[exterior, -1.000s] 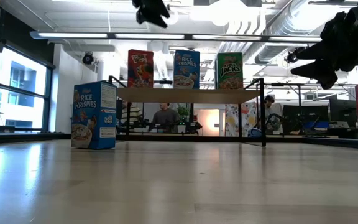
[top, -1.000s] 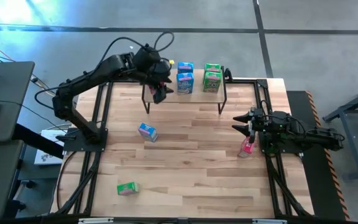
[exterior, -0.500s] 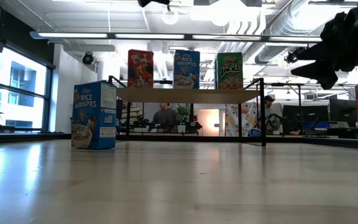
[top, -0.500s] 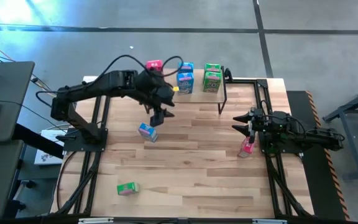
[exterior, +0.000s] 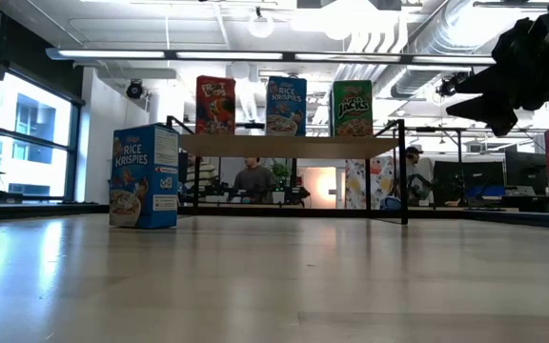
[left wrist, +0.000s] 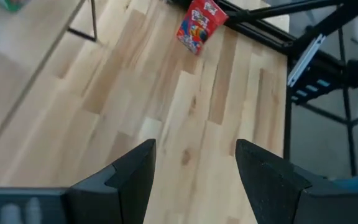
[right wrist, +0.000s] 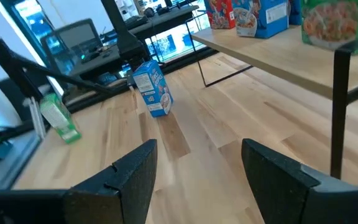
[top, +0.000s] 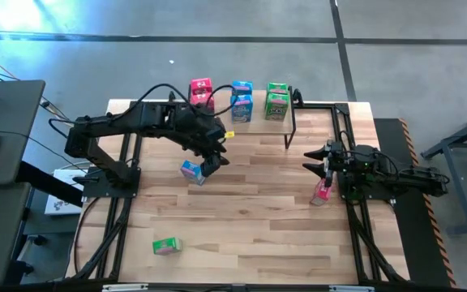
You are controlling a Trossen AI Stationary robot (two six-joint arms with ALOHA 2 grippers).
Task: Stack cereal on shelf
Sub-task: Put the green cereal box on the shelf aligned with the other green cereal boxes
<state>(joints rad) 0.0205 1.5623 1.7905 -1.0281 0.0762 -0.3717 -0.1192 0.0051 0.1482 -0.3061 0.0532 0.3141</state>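
Observation:
The shelf (top: 242, 122) stands at the table's far side with two red cereal boxes (top: 201, 89), two blue ones (top: 242, 105) and two green ones (top: 277, 104) upright on its plank. On the table, a blue box (top: 191, 170) stands left of centre, a green box (top: 166, 246) lies near the front left, and a red box (top: 323, 192) stands at the right. My left gripper (top: 210, 167) hangs open and empty just right of the blue table box. My right gripper (top: 314, 160) waits open and empty at the right side, beside the red box.
Black frame rails (top: 128, 154) run along the table's left and right sides. The shelf's thin black legs (top: 290, 134) stand on the far half of the tabletop. Bare wood (top: 250, 219) spreads across the middle and near part. In the low view a person (exterior: 254, 177) sits far behind the shelf.
My left gripper has swung from the shelf's left end toward the table's near edge and now hangs beside the blue box on the table. Its wrist has rolled on the way. The red boxes it had covered now show on the shelf.

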